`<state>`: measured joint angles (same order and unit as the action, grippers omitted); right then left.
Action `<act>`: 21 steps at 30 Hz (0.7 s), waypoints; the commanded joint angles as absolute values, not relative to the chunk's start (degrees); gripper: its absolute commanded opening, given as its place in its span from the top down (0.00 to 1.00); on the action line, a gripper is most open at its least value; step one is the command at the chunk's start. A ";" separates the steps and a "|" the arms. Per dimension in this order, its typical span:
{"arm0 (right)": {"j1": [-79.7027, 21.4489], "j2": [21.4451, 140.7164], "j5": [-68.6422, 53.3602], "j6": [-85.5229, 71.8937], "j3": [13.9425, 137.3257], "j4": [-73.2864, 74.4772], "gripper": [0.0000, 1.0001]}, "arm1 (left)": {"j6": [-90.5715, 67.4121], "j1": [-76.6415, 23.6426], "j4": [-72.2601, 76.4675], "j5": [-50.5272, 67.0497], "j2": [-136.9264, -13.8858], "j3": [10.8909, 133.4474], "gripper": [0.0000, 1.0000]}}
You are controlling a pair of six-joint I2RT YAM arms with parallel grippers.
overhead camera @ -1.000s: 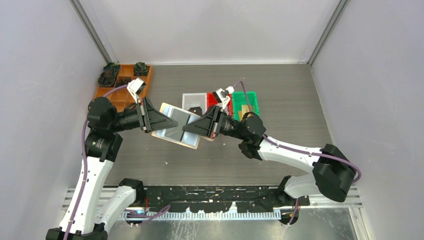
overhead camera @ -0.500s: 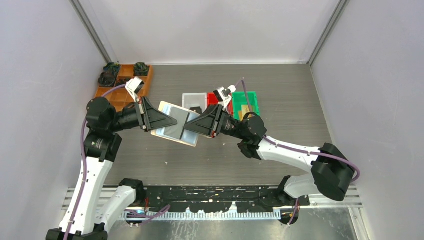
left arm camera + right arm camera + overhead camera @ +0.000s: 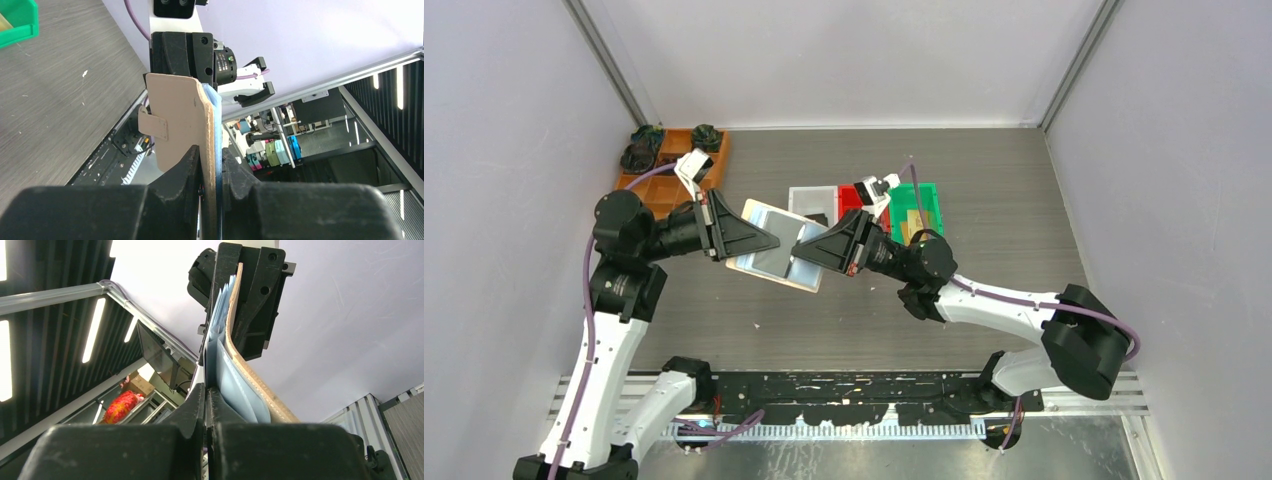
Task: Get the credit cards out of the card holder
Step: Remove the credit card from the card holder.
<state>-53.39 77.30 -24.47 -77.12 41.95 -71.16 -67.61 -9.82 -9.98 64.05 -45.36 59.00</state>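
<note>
Tan folding card holder [image 3: 776, 256] with silvery blue-grey pockets is mid-air. Left gripper [image 3: 210, 156] clamps its edge; right gripper [image 3: 206, 388] pinched on an inner leaf (pocket or contents, unclear). Looks floppy, slick: grip near fold.

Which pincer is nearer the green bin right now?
Right. The right pincer grips the card holder on the side facing the green bin, just left of it in the top view. The left pincer clamps the holder's opposite edge, farther away.
</note>
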 commanded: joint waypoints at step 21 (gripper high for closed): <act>-53.33 75.65 -22.15 -79.63 38.78 -81.84 0.99 | -70.21 -9.71 -6.70 64.03 -45.72 63.54 0.88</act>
<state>-53.89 77.54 -21.61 -78.63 39.53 -75.42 -68.60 -10.55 -12.58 64.10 -46.70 60.62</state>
